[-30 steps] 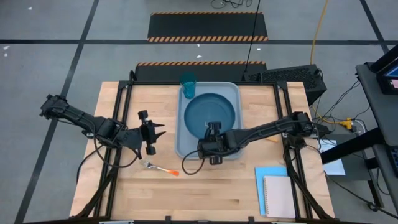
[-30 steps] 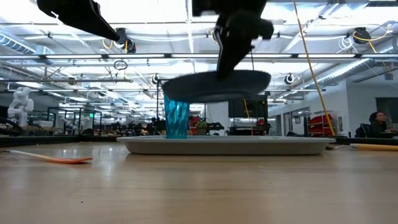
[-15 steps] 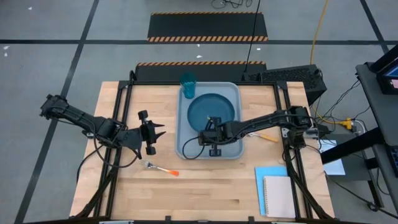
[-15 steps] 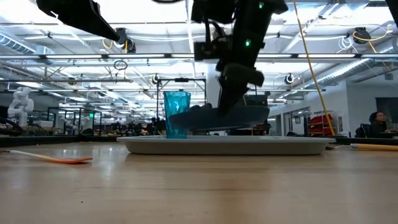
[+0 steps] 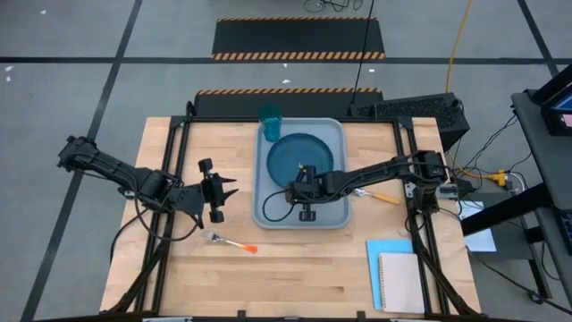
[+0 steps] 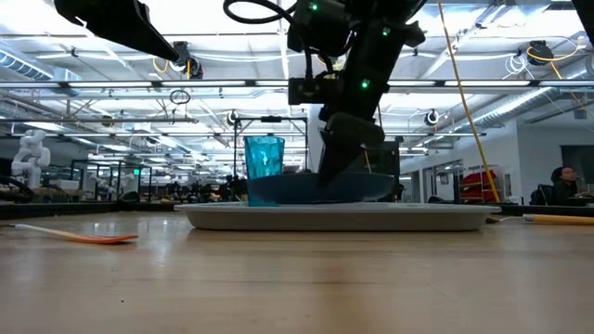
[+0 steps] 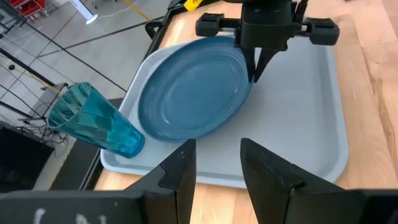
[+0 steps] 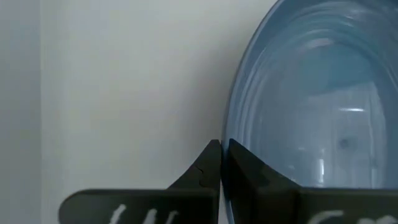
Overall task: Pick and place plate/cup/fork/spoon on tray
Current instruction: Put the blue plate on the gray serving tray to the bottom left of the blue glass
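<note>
Plate (image 5: 303, 157) is seen at frame centre, resting in the tray (image 5: 266, 210), its near rim pinched by the closed right hand (image 5: 305, 182). Cup (image 5: 270, 118) stands at the tray's upper-left corner. Fork (image 5: 230, 241) lies lower left on the worktop (image 5: 179, 268). Left hand (image 5: 222, 195), partly open and empty, is held left of the tray. Plate is judged stiff, smooth, fairly heavy; best taken by the rim. Fork is judged light; best taken by the handle.

Plate (image 5: 302, 157) and cup (image 5: 270, 120) in tray (image 5: 268, 213); fork (image 5: 229, 241) left of it.
</note>
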Robot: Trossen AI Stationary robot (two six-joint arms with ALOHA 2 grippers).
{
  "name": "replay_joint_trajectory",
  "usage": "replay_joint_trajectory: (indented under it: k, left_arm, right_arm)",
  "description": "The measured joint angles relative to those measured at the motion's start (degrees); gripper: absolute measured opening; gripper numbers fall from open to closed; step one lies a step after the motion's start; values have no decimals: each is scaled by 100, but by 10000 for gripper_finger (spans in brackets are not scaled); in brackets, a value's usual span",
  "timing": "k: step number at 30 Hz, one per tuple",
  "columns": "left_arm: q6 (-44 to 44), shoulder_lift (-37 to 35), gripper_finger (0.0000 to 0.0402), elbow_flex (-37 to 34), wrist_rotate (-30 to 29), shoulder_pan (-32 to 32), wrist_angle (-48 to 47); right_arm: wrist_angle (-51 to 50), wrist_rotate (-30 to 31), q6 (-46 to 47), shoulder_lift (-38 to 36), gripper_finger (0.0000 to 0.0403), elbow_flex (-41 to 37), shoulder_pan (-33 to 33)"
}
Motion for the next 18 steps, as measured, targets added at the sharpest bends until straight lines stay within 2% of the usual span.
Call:
replay_joint_trajectory:
  k: [18]
  left_arm:
    - [0,0,129,2,0,-2,0]
  right_arm:
    - [449,7,-212,0,24,-205,-210]
